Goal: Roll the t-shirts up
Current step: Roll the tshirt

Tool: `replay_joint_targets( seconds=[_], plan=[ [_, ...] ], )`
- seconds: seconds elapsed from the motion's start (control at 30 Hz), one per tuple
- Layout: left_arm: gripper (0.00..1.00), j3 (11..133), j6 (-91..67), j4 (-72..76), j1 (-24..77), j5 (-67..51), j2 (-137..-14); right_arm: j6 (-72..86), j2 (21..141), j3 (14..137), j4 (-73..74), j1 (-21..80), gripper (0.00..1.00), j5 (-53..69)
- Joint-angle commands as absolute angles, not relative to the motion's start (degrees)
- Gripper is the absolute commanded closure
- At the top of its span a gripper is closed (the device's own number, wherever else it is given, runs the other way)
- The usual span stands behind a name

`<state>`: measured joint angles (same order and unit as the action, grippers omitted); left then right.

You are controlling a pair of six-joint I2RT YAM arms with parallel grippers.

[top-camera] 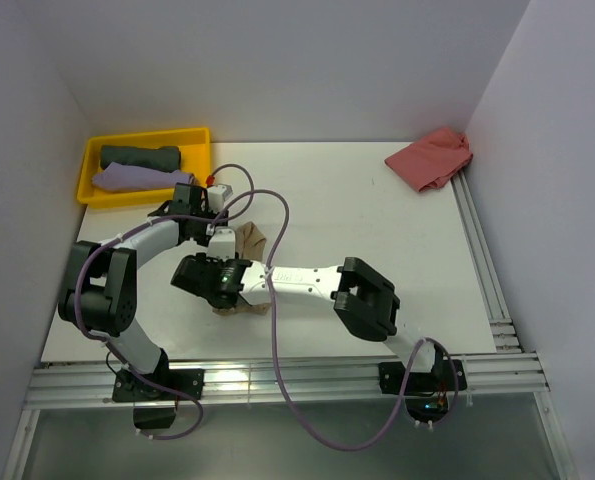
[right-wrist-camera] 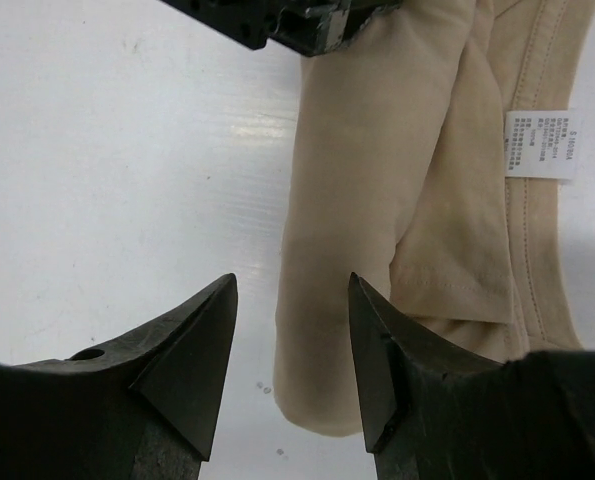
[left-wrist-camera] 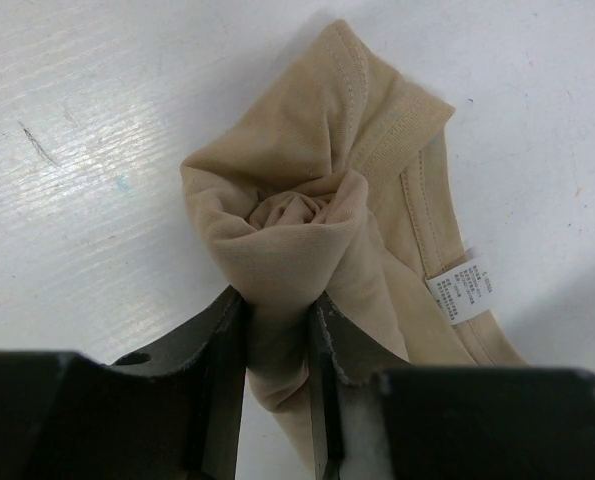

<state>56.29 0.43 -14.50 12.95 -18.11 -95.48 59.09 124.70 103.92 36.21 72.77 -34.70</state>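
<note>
On the white surface [top-camera: 377, 220], just ahead of the arm bases, I see the tan t-shirt [left-wrist-camera: 307, 230] bunched into a loose roll. A white label [right-wrist-camera: 540, 145] is sewn inside its neckline. It carries several lines of small print, too fine for me to read from either wrist view.

My left claw [left-wrist-camera: 275, 315] is clamped on one end of that roll, with cloth pinched between both fingers. My right claw [right-wrist-camera: 292, 295] stands with its jaws apart at the other end. The rolled edge lies below the open fingers and nothing is gripped.

From above, both wrists sit over the shirt and hide most of it, so only two scraps of tan show around them. A purple cable [top-camera: 282, 225] loops across the same spot.

I count four shirts. The tan one is under the claws. A salmon-red t-shirt [top-camera: 432, 158] lies crumpled at the far right corner, well apart. A dark grey-green t-shirt [top-camera: 140, 157] and a lilac t-shirt [top-camera: 137, 179] lie rolled side by side, touching, in the one yellow tray [top-camera: 85, 182] at the far left. The left wrist sits near that tray's corner.
</note>
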Motion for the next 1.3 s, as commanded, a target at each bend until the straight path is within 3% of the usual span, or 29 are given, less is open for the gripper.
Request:
replay_joint_targets(
  seconds=[0.0, 0.27, 0.63, 0.83, 1.27],
  plan=[
    [0.74, 57.6, 1.4, -15.8, 13.2, -16.3, -96.9, 58.3, 125.1, 106.8, 36.0, 73.4, 0.44, -37.2],
    [0.73, 57.6, 1.5, -15.9, 13.2, -16.5, -96.9, 58.0, 128.9, 109.6, 37.3, 73.3, 0.44, -36.2],
    [0.69, 57.7, 1.7, -15.9, 13.2, -16.5, -96.8, 64.5, 133.8, 114.1, 52.0, 73.0, 0.44, -40.0],
    [0.54, 57.7, 1.8, -15.8, 13.2, -16.7, -96.4, 65.7, 134.6, 113.8, 55.3, 72.9, 0.43, -40.8],
    [0.3, 58.2, 2.1, -15.6, 13.2, -16.4, -94.8, 64.4, 139.1, 116.8, 59.8, 72.3, 0.41, -38.5]
  ],
)
